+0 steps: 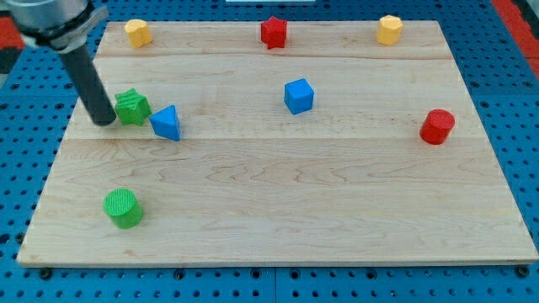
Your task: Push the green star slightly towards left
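Note:
The green star (132, 107) lies on the wooden board (278, 210) at the view's left, above the middle. My tip (104, 120) rests on the board just left of the green star, close to or touching its left side. A blue triangular block (167, 123) sits just right of the star and slightly lower, nearly touching it.
A green cylinder (123, 208) stands at the lower left. A blue cube (298, 96) is near the centre top. A red cylinder (437, 127) is at the right. Along the top edge are a yellow block (137, 33), a red star (273, 32) and another yellow block (388, 29).

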`<control>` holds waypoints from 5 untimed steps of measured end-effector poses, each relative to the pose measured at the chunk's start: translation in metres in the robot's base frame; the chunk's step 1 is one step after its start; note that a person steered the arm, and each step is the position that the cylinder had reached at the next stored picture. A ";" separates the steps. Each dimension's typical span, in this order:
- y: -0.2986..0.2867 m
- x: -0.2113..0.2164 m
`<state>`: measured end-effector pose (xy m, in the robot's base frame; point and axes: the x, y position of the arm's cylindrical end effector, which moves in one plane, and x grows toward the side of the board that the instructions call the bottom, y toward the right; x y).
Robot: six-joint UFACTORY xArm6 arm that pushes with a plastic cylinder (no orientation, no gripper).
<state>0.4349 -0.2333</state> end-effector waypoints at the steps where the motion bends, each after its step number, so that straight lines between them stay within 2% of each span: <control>1: 0.039 0.016; 2: 0.074 -0.015; 3: 0.069 -0.021; 4: 0.001 -0.016; 5: 0.011 -0.018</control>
<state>0.4166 -0.2219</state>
